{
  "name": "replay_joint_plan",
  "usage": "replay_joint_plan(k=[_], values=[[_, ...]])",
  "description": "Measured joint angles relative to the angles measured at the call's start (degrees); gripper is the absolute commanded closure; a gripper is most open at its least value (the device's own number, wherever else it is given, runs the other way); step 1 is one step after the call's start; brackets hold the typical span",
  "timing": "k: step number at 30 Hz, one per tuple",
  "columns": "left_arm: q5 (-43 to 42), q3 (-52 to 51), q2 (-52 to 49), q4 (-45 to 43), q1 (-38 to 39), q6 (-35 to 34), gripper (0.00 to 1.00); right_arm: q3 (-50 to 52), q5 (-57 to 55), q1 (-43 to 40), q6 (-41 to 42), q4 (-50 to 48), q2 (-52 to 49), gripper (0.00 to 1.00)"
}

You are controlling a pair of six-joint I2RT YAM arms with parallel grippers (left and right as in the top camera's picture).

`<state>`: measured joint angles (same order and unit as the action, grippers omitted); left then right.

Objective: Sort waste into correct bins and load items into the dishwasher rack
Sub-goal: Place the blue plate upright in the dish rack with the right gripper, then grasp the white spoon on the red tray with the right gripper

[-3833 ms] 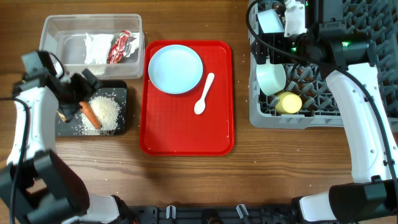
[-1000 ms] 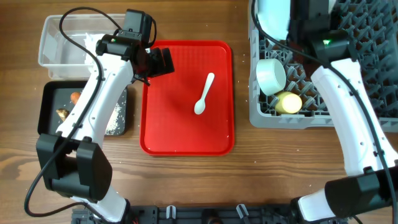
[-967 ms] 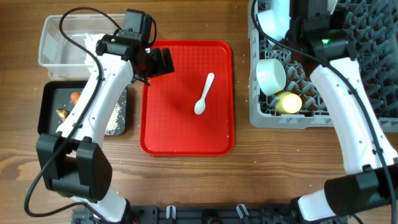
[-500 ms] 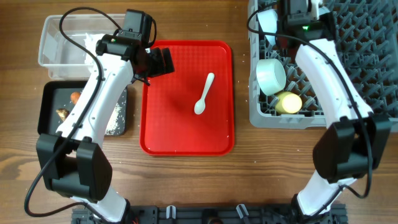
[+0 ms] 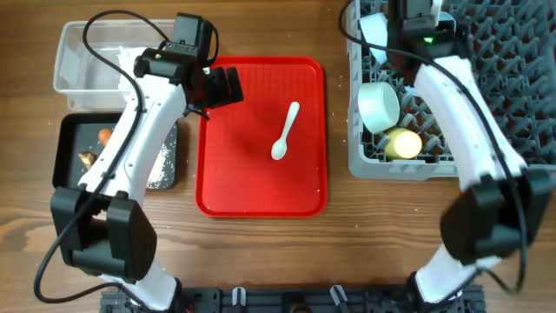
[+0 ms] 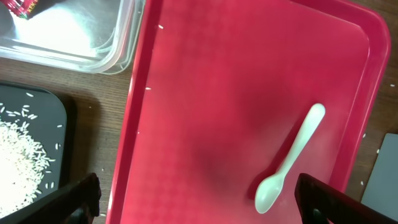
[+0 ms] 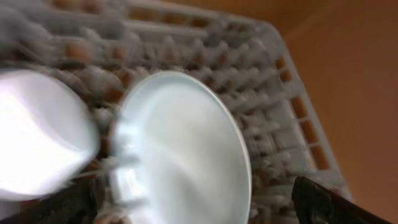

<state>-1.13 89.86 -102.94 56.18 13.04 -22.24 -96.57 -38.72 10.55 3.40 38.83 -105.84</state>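
The left gripper (image 6: 199,203) hangs with fingers spread wide and empty over the red tray (image 6: 205,81), where the white spoon (image 6: 289,163) lies right of the middle with bare tray all round it for a pickup. The right gripper (image 7: 196,202), blurred, is likewise spread wide before the light-blue plate (image 7: 186,149). The plate stands on edge among the pegs of the dishwasher rack (image 7: 273,106), presumably propped by them, and a pale bowl (image 7: 37,137) crowds its left side.

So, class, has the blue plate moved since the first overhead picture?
Yes. The plate has left the red tray, which now holds only the spoon, and gone right: the right wrist view shows it standing on edge in the rack.
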Motion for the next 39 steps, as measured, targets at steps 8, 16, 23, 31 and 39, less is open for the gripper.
replay_joint_plan(k=[8, 16, 23, 31, 39], values=[[0.0, 0.0, 0.0, 0.0, 0.0, -0.02, 0.0, 3.5, 46.69, 9.38, 20.55, 8.66, 8.59, 0.11], [0.28, -0.02, 0.0, -0.13, 0.0, 0.02, 0.0, 13.84, 51.34, 21.22, 36.92, 2.54, -1.75, 0.28], [3.45, 0.0, 0.0, 0.98, -4.83, -4.39, 0.0, 14.05, 51.95, 22.25, 43.98, 0.46, -11.85, 0.38], [4.74, -0.02, 0.0, 1.46, -13.79, -14.56, 0.0, 14.05, 50.03, 21.99, 47.95, -3.15, -12.52, 0.61], [4.74, 0.0, 0.0, 1.46, -13.79, -15.02, 0.0, 14.05, 49.79, 21.88, 49.16, -5.33, -14.78, 0.79]])
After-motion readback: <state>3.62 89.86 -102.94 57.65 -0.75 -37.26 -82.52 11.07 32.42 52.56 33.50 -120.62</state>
